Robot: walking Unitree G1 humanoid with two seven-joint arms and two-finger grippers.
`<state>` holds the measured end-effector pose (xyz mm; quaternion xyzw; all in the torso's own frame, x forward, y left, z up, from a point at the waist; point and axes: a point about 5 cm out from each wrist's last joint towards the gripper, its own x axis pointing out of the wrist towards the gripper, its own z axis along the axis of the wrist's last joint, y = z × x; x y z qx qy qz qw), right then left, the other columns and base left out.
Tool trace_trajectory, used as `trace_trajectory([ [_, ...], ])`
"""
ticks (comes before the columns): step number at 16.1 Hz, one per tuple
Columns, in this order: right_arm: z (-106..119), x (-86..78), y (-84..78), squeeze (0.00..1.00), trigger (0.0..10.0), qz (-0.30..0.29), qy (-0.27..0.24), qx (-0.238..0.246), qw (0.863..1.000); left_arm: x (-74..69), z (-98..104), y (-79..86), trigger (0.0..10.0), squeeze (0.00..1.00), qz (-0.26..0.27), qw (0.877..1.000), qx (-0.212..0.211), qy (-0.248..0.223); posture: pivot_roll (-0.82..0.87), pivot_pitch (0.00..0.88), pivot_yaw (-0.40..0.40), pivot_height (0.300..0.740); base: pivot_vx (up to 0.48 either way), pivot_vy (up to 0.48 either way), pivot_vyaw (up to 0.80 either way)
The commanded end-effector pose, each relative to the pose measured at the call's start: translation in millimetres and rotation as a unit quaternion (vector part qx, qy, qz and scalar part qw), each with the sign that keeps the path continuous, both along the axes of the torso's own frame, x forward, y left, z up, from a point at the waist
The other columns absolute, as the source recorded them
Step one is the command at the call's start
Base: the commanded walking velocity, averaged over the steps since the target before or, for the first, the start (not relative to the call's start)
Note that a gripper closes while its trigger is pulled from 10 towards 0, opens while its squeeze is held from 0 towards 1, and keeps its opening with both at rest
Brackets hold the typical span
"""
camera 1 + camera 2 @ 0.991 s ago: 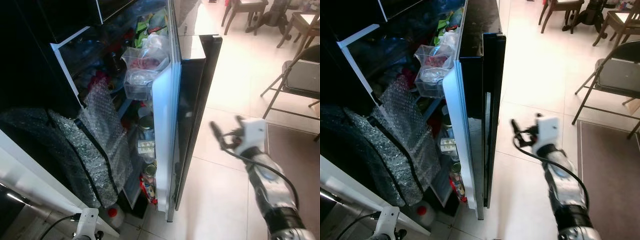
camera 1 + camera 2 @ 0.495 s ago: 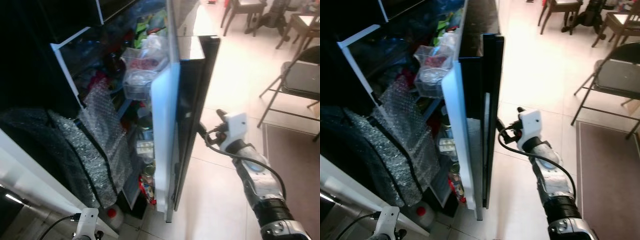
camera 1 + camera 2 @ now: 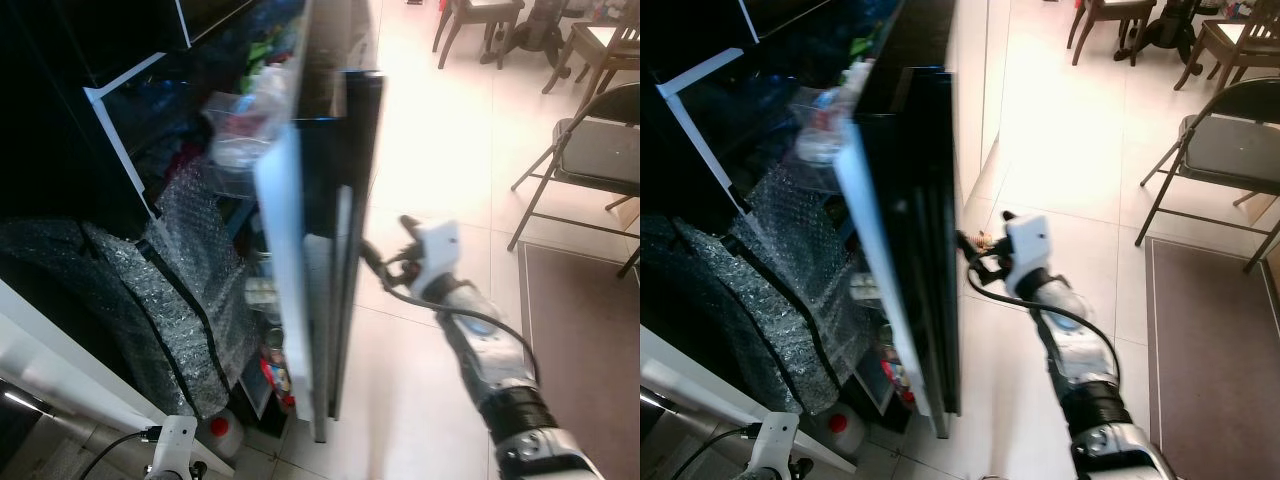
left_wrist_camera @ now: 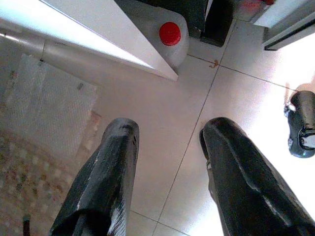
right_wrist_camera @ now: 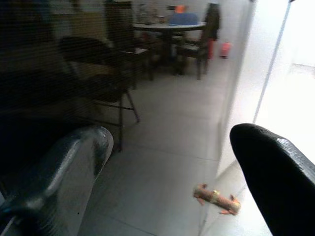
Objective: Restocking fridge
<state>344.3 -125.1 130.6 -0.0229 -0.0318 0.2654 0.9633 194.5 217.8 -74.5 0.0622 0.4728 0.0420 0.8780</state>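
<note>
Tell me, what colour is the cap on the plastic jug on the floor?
Red, clearest in the left wrist view: the white plastic jug's round cap.

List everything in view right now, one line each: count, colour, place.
Glossy black fridge door: one, white inner edge, half open.
Clear plastic containers: about two, blurred, on door shelf.
Bubble wrap sheets: several, clear, draped outside fridge.
Red-capped white jug: one, on floor below fridge.
Grey folding metal chair: one, right side on tiles.
Dark wooden dining chairs: several, far room.
Small brown object: one, on floor.
Right gripper: open, at door's outer face.
Left gripper: open, hanging low.
</note>
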Motion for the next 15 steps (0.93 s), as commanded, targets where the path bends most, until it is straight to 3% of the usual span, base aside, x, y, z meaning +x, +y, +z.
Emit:
trace_trajectory([
  [1, 6.0, -0.4, 24.9, 0.0, 10.0, 0.051, -0.011, -0.007, 0.999, -4.6, -2.1, 2.2, 10.0, 0.0, 0.005, 1.0, 0.005, 0.009, -0.26, 0.041, 0.038, 0.74, 0.0, 0.0, 0.0],
  [12, 29.5, -0.4, 125.6, 0.0, 10.0, 0.177, -0.014, 0.04, 0.983, -5.6, -3.4, -1.7, 10.0, 0.0, 0.011, 1.0, -0.001, 0.009, -0.24, 0.028, 0.019, 0.74, 0.0, 0.0, 0.0],
  [15, 33.1, 0.8, 136.2, 0.0, 10.0, 0.185, -0.007, 0.051, 0.981, -6.0, -3.7, -2.5, 10.0, 0.0, 0.013, 1.0, -0.002, 0.008, -0.23, 0.025, 0.015, 0.74, 0.0, 0.0, 0.0],
])
